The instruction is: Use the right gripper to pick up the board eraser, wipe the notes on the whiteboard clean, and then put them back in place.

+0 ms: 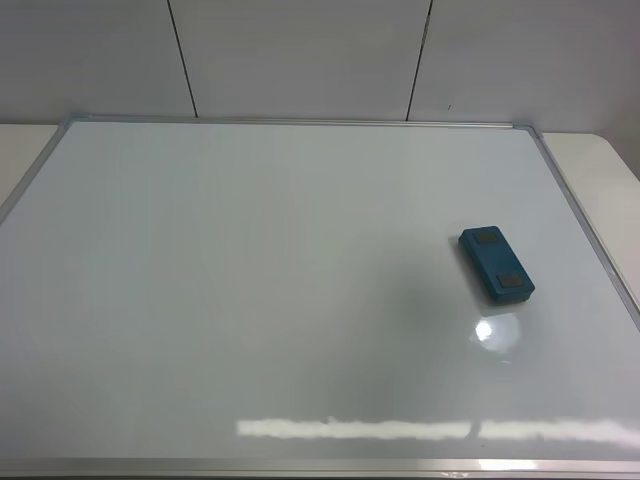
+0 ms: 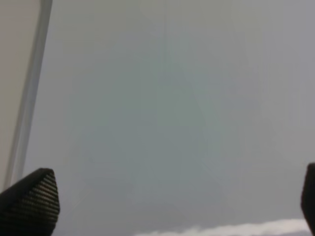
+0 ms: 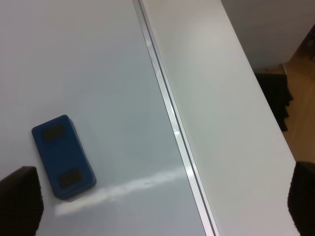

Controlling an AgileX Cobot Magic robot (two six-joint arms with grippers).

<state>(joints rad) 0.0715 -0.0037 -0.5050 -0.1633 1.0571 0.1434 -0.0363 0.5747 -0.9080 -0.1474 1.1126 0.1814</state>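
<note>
The right gripper (image 3: 157, 209) stands spread wide, holding nothing, above the whiteboard's (image 3: 88, 59) framed edge. The board eraser (image 3: 63, 156) lies flat on the board well away from the fingertips, near that edge, on the board's right half. The left gripper (image 2: 170, 201) is also spread, empty, over bare board.

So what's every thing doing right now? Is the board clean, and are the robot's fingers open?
whiteboard: lying flat, no red writing visible.
board eraser: lying flat on the whiteboard near its right edge, patches up, nothing holding it.
right gripper: fingers wide open, holding nothing, high up and short of the eraser.
left gripper: fingers spread apart, holding nothing.
</note>
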